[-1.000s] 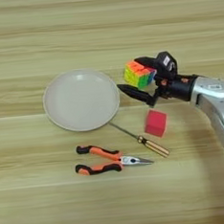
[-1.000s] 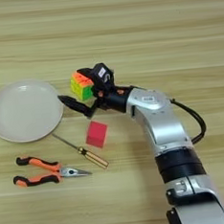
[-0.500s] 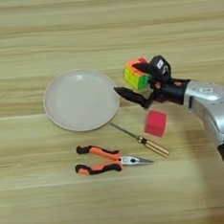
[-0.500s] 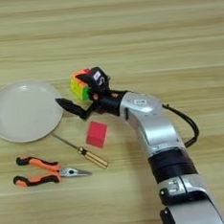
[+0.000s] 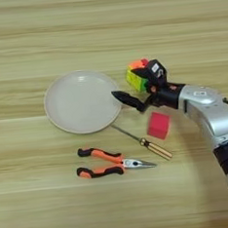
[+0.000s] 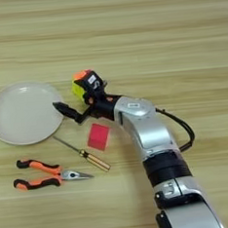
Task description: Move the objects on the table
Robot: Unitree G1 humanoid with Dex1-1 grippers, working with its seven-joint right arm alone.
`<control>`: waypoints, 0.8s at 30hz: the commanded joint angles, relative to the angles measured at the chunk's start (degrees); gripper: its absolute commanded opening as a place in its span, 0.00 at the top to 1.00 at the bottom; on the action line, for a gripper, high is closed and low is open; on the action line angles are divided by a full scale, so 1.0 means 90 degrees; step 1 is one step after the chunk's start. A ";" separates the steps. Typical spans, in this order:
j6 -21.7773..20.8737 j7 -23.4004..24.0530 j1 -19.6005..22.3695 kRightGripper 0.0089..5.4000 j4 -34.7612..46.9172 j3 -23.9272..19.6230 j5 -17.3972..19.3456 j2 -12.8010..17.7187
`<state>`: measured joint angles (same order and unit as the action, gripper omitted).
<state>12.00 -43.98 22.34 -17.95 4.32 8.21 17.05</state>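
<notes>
Left eye view and right eye view both look down on a broad light wood-grain surface with horizontal plank lines, carrying five loose things, one of each. One round beige plate lies left of centre. One multicoloured puzzle cube sits just beyond the plate's right rim, partly hidden by the tool's upper black finger. One small red cube lies nearer the camera, below the puzzle cube and apart from it. One thin screwdriver with a wooden handle lies on a slant, its metal tip close under the plate's lower right edge and its handle pointing down and right, passing just left of the red cube. One pair of orange-and-black-handled pliers lies below the plate, handles to the left, nose to the right, near the screwdriver but not touching it. The silver forearm comes up from the bottom right and bends left, with a black cable looping off its right side. The black two-fingered tool is spread wide: the upper finger passes above the puzzle cube, while the lower finger reaches out over the plate's right rim. It does not grip the puzzle cube; nothing is closed between the fingers.
</notes>
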 commanded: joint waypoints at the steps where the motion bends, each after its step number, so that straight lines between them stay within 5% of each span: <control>1: -0.0126 0.0232 0.0465 0.01 0.0189 0.0018 -0.0107 -0.0017; 24: -0.0326 0.0381 0.0759 0.01 -0.0237 0.0540 -0.0602 -0.0538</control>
<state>11.09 -41.66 24.06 -21.56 9.42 3.01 12.35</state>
